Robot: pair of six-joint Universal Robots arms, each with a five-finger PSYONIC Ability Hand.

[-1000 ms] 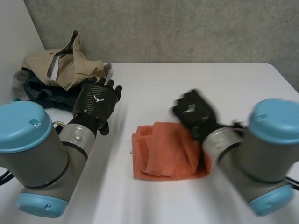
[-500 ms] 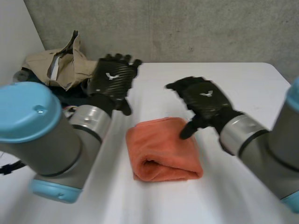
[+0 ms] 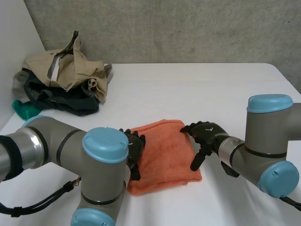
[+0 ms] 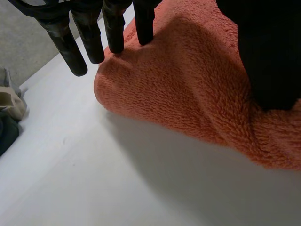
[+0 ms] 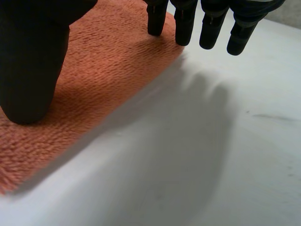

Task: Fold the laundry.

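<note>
A folded orange towel (image 3: 164, 155) lies in the middle of the white table (image 3: 211, 89). My left hand (image 3: 133, 150) rests on the towel's left edge with straight fingers (image 4: 113, 28) and its thumb pressing the pile (image 4: 197, 84). My right hand (image 3: 204, 136) lies on the towel's right edge, fingers (image 5: 183, 23) straight, thumb down on the cloth (image 5: 94, 66). Neither hand grips the towel.
A heap of unfolded clothes (image 3: 63, 77), beige on top and dark beneath, sits at the table's far left corner. A grey wall runs behind the table. Bare table surface (image 3: 225, 84) spreads to the right and far side of the towel.
Both hands have come down from above the table onto the towel's two side edges. The towel now lies flatter, and the right hand's fingers have straightened.
</note>
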